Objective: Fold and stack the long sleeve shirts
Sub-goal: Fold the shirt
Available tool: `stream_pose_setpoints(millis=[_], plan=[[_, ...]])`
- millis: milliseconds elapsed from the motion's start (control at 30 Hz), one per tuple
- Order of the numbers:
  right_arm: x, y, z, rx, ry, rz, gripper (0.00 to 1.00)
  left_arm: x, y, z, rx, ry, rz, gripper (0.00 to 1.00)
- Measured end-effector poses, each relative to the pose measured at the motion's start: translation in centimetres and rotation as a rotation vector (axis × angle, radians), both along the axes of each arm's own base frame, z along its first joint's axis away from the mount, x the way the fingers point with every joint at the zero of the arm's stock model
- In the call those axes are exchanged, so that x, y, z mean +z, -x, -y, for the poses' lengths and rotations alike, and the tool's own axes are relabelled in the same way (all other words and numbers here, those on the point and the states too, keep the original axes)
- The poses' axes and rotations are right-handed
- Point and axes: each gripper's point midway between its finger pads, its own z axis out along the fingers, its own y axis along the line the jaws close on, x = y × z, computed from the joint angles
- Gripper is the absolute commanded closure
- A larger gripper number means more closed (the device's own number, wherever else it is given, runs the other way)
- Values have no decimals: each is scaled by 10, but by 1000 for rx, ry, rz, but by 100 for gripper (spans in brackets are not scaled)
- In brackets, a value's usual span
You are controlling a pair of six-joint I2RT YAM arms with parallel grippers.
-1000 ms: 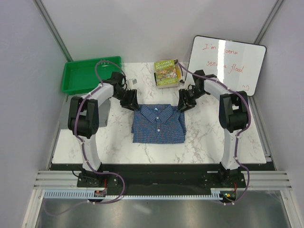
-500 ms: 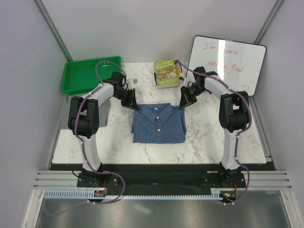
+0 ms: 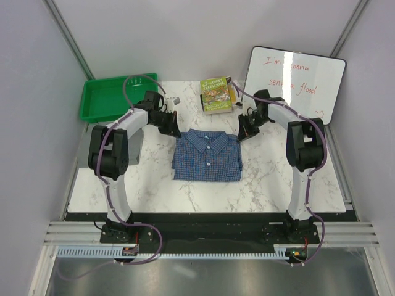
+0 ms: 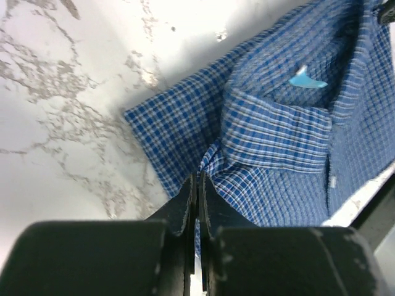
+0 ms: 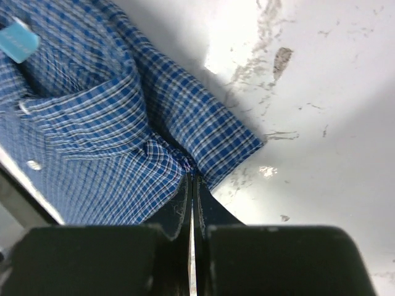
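The blue checked shirt (image 4: 278, 154) is soft woven cloth, bunched between smooth, matt black fingers (image 4: 179, 209). Beside the fingers, the counter (image 4: 68, 92) looks like glossy, polished white marble.

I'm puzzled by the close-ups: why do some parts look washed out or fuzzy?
Left wrist view: glare bleaches the white marble table; the left gripper blurs nearest the lens. Right wrist view: a glare patch beside the blue checked cloth shirt. Top view: even, sharp.
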Motion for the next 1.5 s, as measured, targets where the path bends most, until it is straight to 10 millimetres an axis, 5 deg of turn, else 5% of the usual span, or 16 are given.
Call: stream_pose_setpoints(millis=[200,267,367,433,500,600,700,833,900,1100,1300,1500], plan=[[-19,1,6,-8,33,18,96,-34,-8,-4,11,-43,-20,85],[-19,-5,5,-12,34,42,92,-44,-7,-5,14,-55,-38,74],[-19,-12,7,-20,50,67,69,-42,-12,-5,23,-55,-33,58],[-16,-17,11,-22,72,82,55,-39,-17,-8,37,-59,-23,33],[-9,-22,16,-16,98,114,45,-31,-18,-16,66,-52,-21,1],[18,-24,25,10,138,195,48,0,-8,-36,139,-16,-8,1],[73,-27,24,38,162,352,58,52,12,-59,221,42,55,1],[136,-6,-29,144,117,526,62,97,37,-76,298,98,137,1],[146,18,-86,243,55,552,63,97,50,-81,340,113,120,1],[88,93,-208,419,11,408,50,63,70,-112,508,82,11,1],[38,116,-254,373,94,323,51,63,69,-143,647,9,37,1],[32,105,-273,263,135,353,41,57,69,-163,741,-66,38,1]])
